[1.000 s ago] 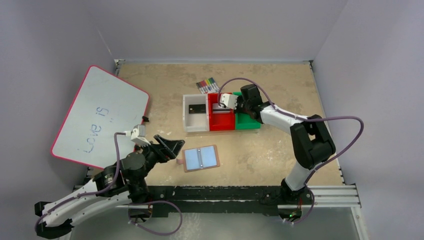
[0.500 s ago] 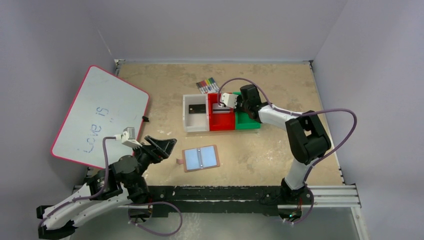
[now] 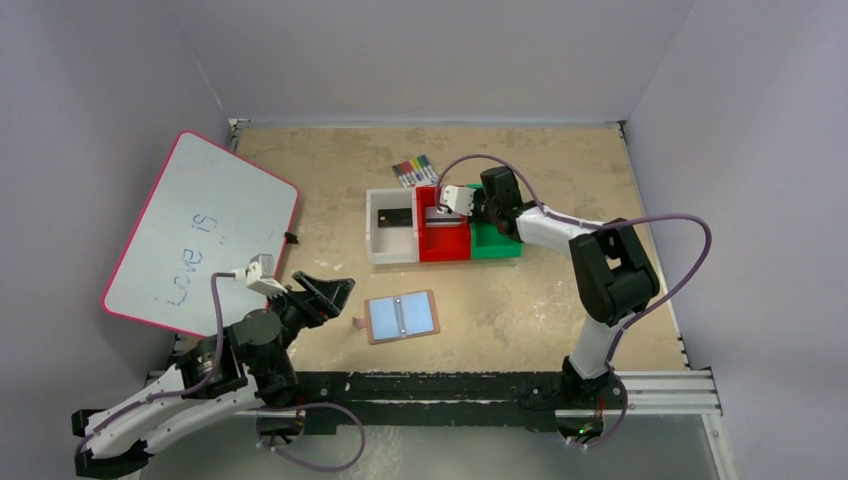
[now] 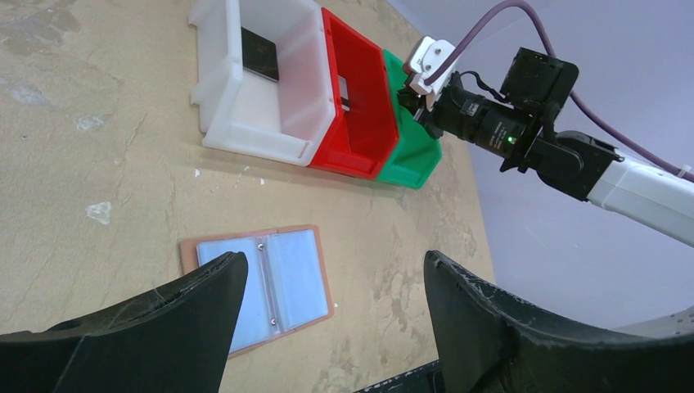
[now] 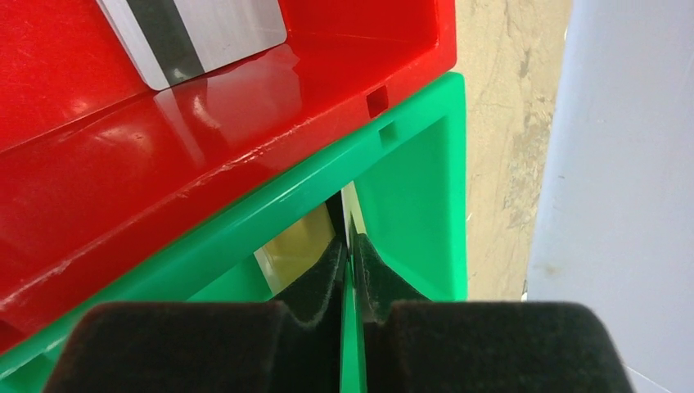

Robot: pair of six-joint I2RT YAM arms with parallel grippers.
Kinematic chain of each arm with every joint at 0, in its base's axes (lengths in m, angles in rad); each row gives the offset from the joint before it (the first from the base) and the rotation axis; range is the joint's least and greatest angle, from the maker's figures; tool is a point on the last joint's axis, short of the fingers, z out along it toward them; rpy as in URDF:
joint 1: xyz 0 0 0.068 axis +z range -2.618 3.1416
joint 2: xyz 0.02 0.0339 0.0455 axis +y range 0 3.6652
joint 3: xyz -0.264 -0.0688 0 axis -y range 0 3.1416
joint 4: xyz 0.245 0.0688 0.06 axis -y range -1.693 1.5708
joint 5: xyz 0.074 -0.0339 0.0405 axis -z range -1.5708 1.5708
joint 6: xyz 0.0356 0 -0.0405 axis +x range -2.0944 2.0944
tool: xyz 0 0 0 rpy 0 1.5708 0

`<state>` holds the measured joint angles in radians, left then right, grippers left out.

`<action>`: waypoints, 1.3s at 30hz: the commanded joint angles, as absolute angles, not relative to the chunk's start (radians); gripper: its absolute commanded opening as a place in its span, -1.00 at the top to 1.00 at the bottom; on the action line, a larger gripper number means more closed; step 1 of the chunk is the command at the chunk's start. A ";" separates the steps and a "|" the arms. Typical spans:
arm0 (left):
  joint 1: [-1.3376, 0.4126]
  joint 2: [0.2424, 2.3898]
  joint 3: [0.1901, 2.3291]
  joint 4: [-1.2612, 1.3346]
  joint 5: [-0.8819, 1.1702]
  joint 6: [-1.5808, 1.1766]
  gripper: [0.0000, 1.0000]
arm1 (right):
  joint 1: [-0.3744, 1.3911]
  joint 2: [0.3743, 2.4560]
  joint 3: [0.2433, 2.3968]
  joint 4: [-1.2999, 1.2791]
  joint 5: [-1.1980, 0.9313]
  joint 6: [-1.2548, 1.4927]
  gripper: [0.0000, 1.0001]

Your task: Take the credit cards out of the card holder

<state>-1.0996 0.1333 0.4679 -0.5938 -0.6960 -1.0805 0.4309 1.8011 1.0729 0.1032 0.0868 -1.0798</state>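
Your left end effector has pulled back, jaws wide apart; right end effector pinches the gold card inside the green bin, card holder looks emptied.

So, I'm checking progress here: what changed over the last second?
The left arm drew back to the left, its pincer still open and empty. The right arm's elbow swung inward while its pincer stayed down in the green bin, apparently still pinching the gold card. The card holder, red bin and white bin did not move.
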 commanded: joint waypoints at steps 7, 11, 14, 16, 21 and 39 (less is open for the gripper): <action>-1.097 0.174 0.507 -0.582 -0.710 -1.088 -0.55 | 0.417 1.803 1.140 -0.005 0.011 -1.080 0.71; -1.098 0.175 0.508 -0.583 -0.709 -1.094 -0.55 | 0.409 1.794 1.147 -0.031 -0.017 -1.075 0.70; -1.098 0.175 0.508 -0.584 -0.708 -1.097 -0.55 | 0.400 1.795 1.163 -0.064 -0.039 -1.058 0.70; -1.098 0.176 0.506 -0.587 -0.709 -1.104 -0.55 | 0.395 1.803 1.173 -0.081 -0.043 -1.046 0.70; -1.097 0.178 0.508 -0.581 -0.707 -1.108 -0.55 | 0.389 1.822 1.198 -0.117 -0.080 -1.027 0.67; -1.098 0.200 0.509 -0.572 -0.701 -1.114 -0.54 | 0.382 1.788 1.210 -0.146 -0.097 -1.004 0.38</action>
